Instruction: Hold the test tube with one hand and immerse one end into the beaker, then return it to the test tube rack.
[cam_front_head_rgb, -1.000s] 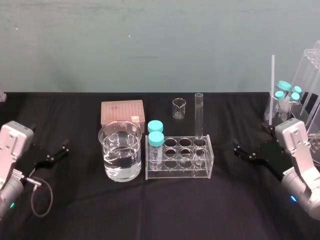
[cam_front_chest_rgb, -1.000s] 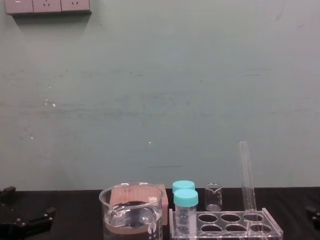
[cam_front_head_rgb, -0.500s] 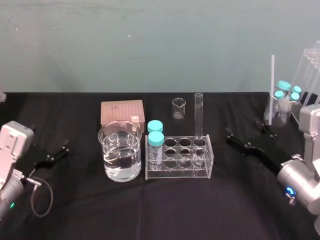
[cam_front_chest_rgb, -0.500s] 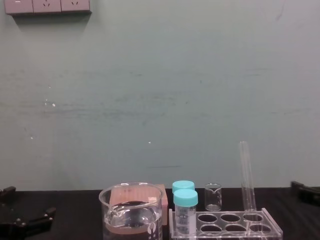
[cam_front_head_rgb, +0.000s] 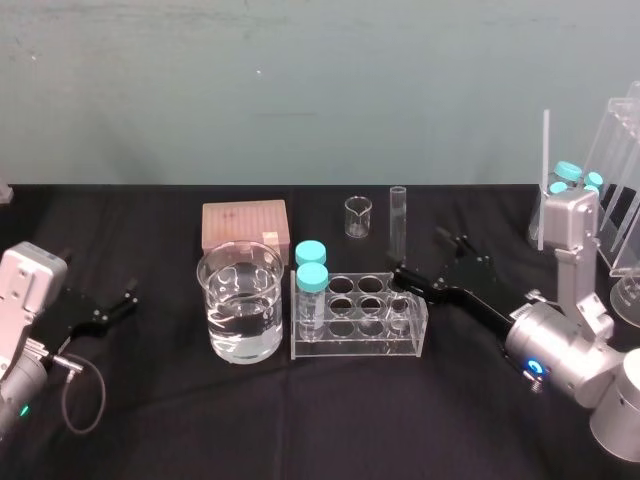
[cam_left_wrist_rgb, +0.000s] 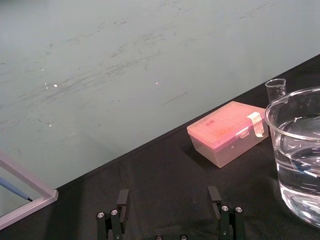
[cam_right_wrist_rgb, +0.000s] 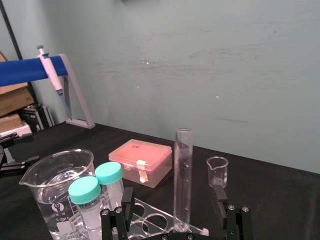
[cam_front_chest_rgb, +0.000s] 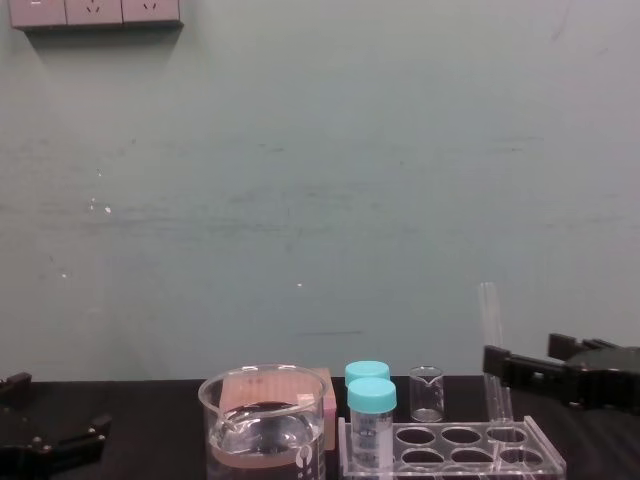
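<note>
R hand (cam_front_head_rgb: 420, 256) prob. just beside tube (cam_front_head_rgb: 398, 228)

No text, number or brand can be read in any view. The beaker (cam_right_wrist_rgb: 50, 200) has a white printed emblem and marks low on its wall, too small to read. The tape strip (cam_right_wrist_rgb: 143, 171) on the pink box (cam_right_wrist_rgb: 132, 152) shows no writing. The teal-capped vials (cam_front_chest_rgb: 372, 432) carry faint markings, unreadable.

Two short clear vials (cam_front_head_rgb: 311, 308) are topped with teal caps (cam_front_head_rgb: 312, 275). A pale pink plastic box (cam_front_head_rgb: 244, 225) is seen at twelve o'clock of the wide clear glass beaker (cam_front_head_rgb: 240, 300), on black cloth (cam_front_head_rgb: 300, 420).
</note>
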